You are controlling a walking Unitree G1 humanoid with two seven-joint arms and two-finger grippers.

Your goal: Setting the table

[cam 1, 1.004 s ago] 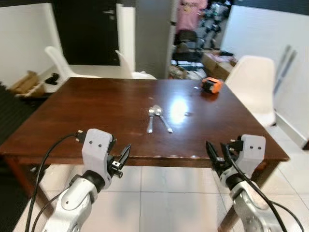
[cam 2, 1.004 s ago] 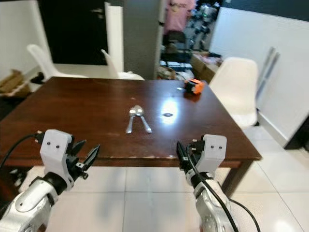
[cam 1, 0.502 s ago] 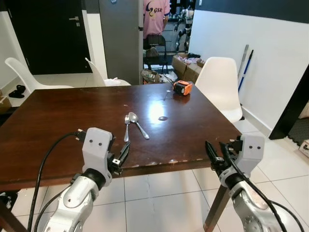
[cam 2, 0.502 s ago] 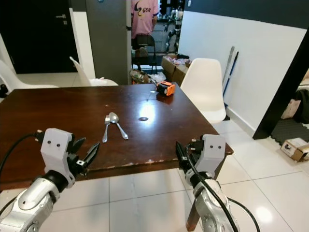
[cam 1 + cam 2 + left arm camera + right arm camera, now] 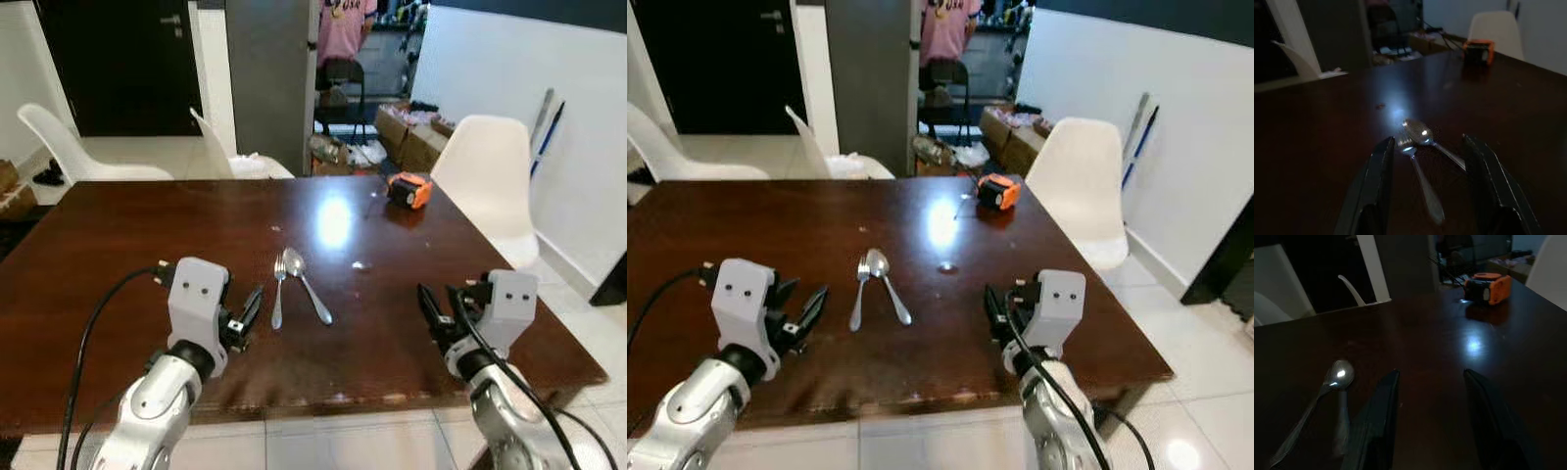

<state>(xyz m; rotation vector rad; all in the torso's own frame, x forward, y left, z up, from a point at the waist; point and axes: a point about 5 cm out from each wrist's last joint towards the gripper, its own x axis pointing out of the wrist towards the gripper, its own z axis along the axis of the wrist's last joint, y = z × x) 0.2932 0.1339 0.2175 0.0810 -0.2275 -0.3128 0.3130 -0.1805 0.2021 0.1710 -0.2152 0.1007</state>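
Observation:
A fork (image 5: 278, 290) and a spoon (image 5: 309, 285) lie side by side in the middle of the dark wooden table (image 5: 118, 245), their heads close together at the far end. My left gripper (image 5: 250, 311) hovers open over the table just left of and nearer than the fork. In the left wrist view the fork (image 5: 1419, 172) and spoon (image 5: 1426, 138) lie between and ahead of its black fingers (image 5: 1377, 186). My right gripper (image 5: 443, 315) is open over the table's near right part, empty. In the right wrist view the spoon (image 5: 1340, 375) lies ahead of its fingers (image 5: 1492, 421), off to one side.
An orange tape measure (image 5: 409, 190) sits at the table's far right. White chairs stand at the right (image 5: 490, 176), far left (image 5: 59, 147) and behind the table (image 5: 220, 147). A person in a pink shirt (image 5: 345, 24) stands in the back, with boxes (image 5: 411, 137) on the floor.
The camera has moved closer and swung, so the table fills more of the view. Both grippers, earlier short of the table's front edge, now hang over its surface, still open.

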